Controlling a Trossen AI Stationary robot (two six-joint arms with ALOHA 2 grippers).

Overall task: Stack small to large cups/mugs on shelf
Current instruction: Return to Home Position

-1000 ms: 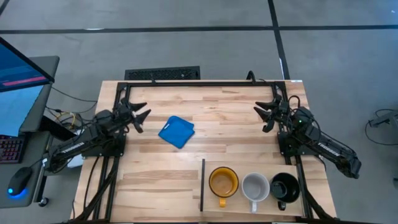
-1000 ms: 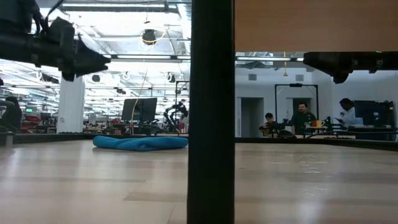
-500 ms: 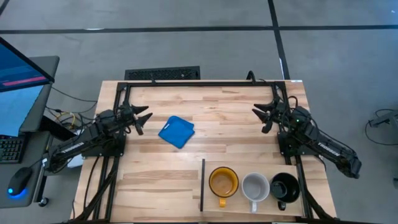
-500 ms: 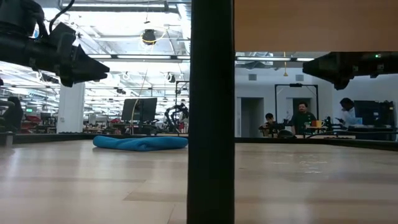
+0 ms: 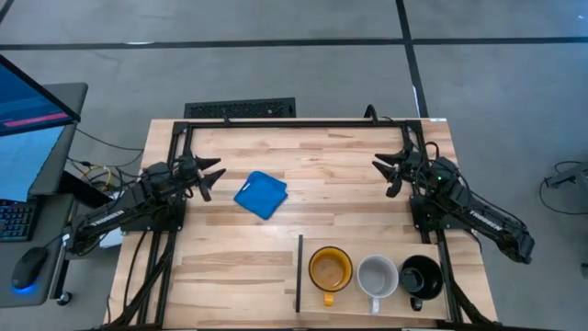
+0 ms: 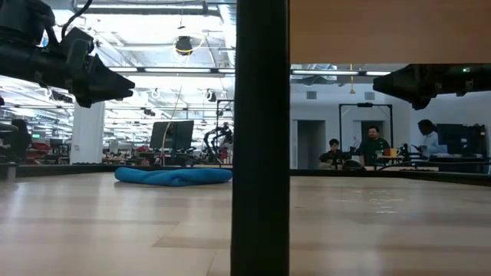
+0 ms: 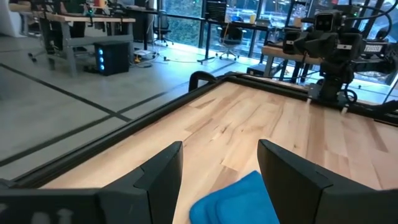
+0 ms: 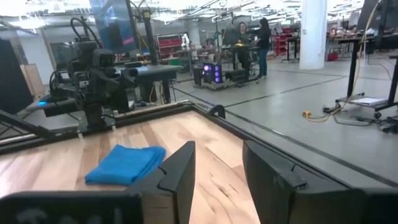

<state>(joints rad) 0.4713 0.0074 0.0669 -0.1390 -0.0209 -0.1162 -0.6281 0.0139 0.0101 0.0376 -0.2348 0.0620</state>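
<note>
All three mugs sit in a row on the shelf (image 5: 367,246) at the table's 5 o'clock: yellow mug (image 5: 330,269) by the divider strip (image 5: 299,273), grey mug (image 5: 377,276), then black mug (image 5: 422,274). Right gripper (image 5: 390,175) at 2 o'clock and left gripper (image 5: 209,176) at 10 are both part open, holding nothing. Only worry imo: the right arm's forearm runs close by the black mug, so a sloppy fold home could clip it.

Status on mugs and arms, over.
Left end effector open, table-left; right end effector open, table-right. Amber mug, grey mug, black mug on shelf. Blue cloth lies apart.
</note>
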